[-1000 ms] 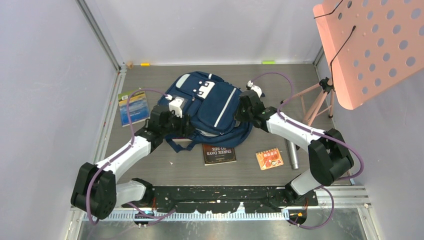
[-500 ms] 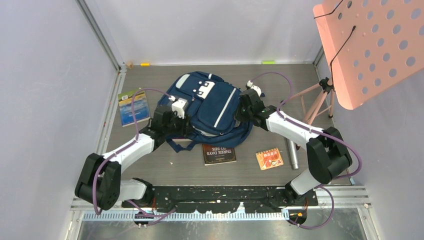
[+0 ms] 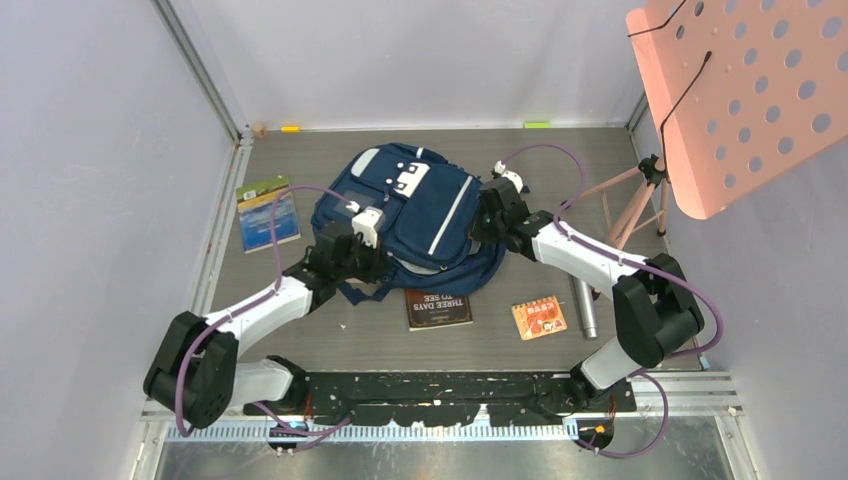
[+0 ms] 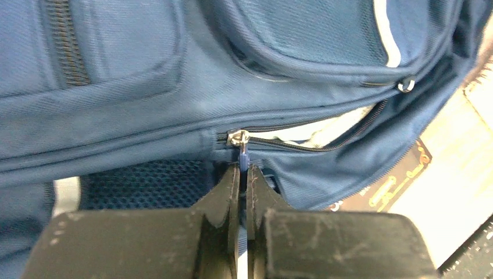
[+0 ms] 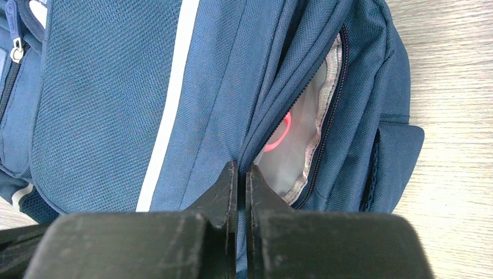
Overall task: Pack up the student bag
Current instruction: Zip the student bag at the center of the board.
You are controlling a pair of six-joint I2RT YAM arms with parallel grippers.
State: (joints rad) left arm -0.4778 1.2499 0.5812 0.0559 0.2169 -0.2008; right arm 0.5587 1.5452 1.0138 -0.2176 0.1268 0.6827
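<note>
The navy student bag [image 3: 420, 215] lies flat in the middle of the table, its white-striped front pocket facing up. My left gripper [image 3: 368, 262] is at its near left edge, shut on the blue zipper pull [image 4: 242, 156] of the main zip, right below the silver slider [image 4: 238, 138]. My right gripper [image 3: 487, 222] is at the bag's right side, shut on a fold of the bag's fabric [image 5: 256, 139] beside the main opening [image 5: 296, 151], where the zip gapes and pale lining with a pink ring shows inside.
A dark book [image 3: 438, 308] lies just below the bag. An orange booklet [image 3: 539, 317] and a metal cylinder [image 3: 584, 308] lie right of it. A blue-green book [image 3: 267, 213] rests at the left. A pink perforated stand on a tripod [image 3: 640, 195] rises at the right.
My left gripper has slid right and toward the near edge of the bag and has shut on the zipper pull. The right arm has stayed put.
</note>
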